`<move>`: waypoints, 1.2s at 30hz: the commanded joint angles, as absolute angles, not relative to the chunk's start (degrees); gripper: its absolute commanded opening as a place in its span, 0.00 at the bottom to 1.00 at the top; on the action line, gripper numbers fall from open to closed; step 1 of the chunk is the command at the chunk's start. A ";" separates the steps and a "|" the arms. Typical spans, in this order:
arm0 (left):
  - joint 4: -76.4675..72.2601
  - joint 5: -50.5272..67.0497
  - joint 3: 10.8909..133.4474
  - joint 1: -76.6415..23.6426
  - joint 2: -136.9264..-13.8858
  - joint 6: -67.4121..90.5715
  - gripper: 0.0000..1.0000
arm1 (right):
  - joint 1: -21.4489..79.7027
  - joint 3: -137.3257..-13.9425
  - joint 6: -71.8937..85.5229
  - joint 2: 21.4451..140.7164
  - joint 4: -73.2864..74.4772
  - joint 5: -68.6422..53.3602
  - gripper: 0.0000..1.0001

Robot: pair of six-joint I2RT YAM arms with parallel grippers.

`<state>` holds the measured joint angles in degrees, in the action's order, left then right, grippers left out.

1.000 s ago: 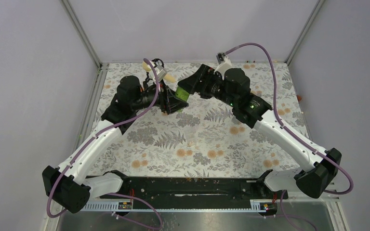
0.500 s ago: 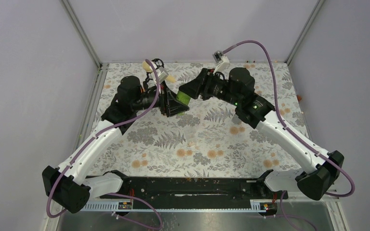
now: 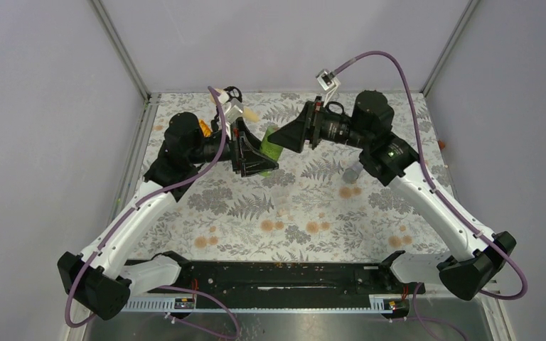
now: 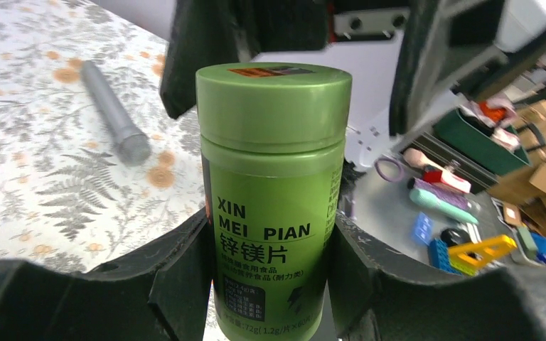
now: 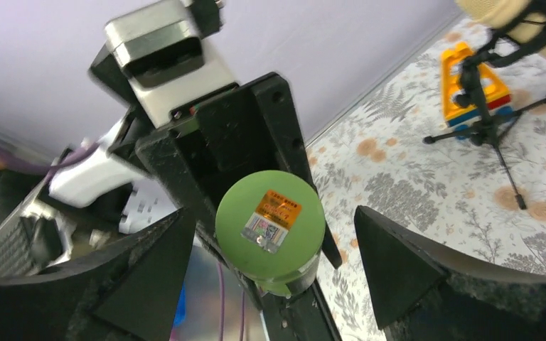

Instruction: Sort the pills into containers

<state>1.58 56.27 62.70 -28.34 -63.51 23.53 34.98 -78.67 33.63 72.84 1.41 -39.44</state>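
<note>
My left gripper (image 3: 257, 153) is shut on a green screw-cap pill bottle (image 3: 270, 145), held off the mat with its cap on and pointing to the back. In the left wrist view the bottle (image 4: 274, 192) stands between my left gripper's (image 4: 270, 284) black fingers. My right gripper (image 3: 288, 136) is open just right of the cap, with a gap on both sides. In the right wrist view the cap (image 5: 270, 245), with an orange sticker, sits between the spread jaws of my right gripper (image 5: 271, 217). The see-through cups and any loose pills are out of view.
A grey cylinder (image 3: 352, 172) lies on the patterned mat (image 3: 291, 206) under my right arm; it also shows in the left wrist view (image 4: 110, 106). A yellow and orange toy brick (image 5: 469, 78) and a small black tripod (image 5: 494, 128) stand at the back left.
My right gripper has opened a little wider by the bottle cap. My left gripper still holds the bottle, shifted slightly towards me. The grey cylinder has come into view.
</note>
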 commanded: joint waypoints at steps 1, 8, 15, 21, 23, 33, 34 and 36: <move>-0.17 45.27 63.68 -28.04 -62.60 21.75 0.00 | 41.60 -81.04 36.34 72.44 6.10 -17.02 0.91; 1.77 42.43 63.83 -27.99 -63.07 21.28 0.00 | 44.62 -78.68 41.35 71.60 2.88 -5.92 0.80; 1.49 43.68 63.48 -28.04 -62.68 21.27 0.00 | 44.56 -78.15 41.08 71.20 -0.62 -7.68 0.80; 0.53 44.90 63.20 -28.04 -62.40 21.49 0.00 | 44.63 -81.61 41.44 73.58 4.80 -7.78 0.74; 0.46 45.25 63.03 -28.04 -62.10 21.45 0.00 | 44.59 -82.03 41.21 73.82 5.34 -7.65 0.68; 1.72 50.20 64.61 -28.04 -61.46 21.91 0.00 | 37.95 -79.57 32.60 71.54 1.50 -30.65 0.16; 1.83 53.53 64.84 -28.04 -61.36 21.55 0.00 | 36.01 -77.14 33.84 70.85 -4.02 -37.02 0.13; 3.45 57.45 65.45 -28.04 -61.06 19.27 0.00 | 31.97 -73.74 38.82 70.17 -14.03 -48.17 0.09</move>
<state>4.14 47.55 62.63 -28.03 -63.35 21.34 38.41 -78.00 36.47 73.30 3.25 -24.27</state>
